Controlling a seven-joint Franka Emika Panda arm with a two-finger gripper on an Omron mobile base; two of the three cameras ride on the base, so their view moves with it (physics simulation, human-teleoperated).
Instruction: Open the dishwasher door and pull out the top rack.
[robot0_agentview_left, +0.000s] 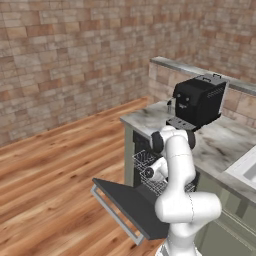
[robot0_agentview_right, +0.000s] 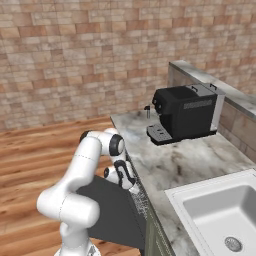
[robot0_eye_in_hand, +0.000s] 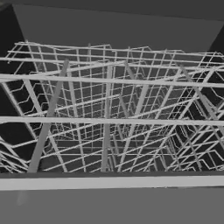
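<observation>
From the left base view, the dishwasher door (robot0_agentview_left: 127, 205) is seen folded flat, the top rack (robot0_agentview_left: 146, 162) partly drawn out above it. From the right, the gripper (robot0_agentview_right: 131, 186) is poised above the door, jaws spread, nothing held. Hand view: the rack's front wire should be squarely straddled before closing.

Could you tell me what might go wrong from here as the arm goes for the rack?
1. The gripper is open right at the top rack; its thin wires could slip between the fingers, so it may close on nothing.
2. The dishwasher door lies folded down below the arm; dropping lower could knock it.
3. The arm is bent tight against the counter, leaving little room to pull back.
</observation>
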